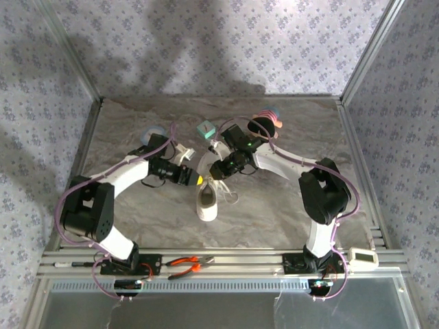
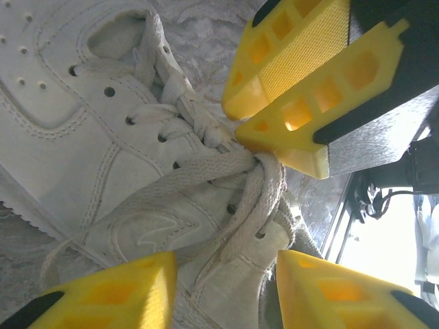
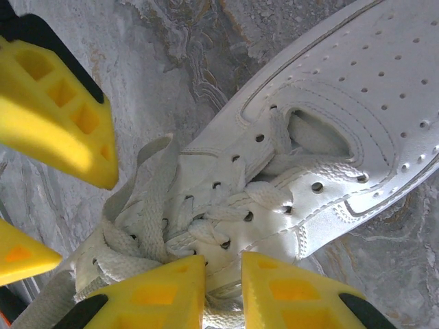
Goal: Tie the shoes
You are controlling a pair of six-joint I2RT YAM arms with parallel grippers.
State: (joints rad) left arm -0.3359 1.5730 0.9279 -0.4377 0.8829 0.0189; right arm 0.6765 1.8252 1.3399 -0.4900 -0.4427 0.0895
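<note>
The white sneaker lies mid-table with its toe toward the back wall, and its loose laces spill to the right. My left gripper reaches in from the left and hangs open. Its fingers straddle the shoe's collar and a lace crossing. My right gripper comes in from the right. In the right wrist view, the right gripper is closed to a narrow gap, pinching a lace strand at the top eyelets. The bunched laces lie just left of it.
A teal cube and a dark round object with a pink and blue rim sit behind the shoe. A pale blue object lies at back left. Orange-handled pliers rest on the front rail, and a white device sits at front right.
</note>
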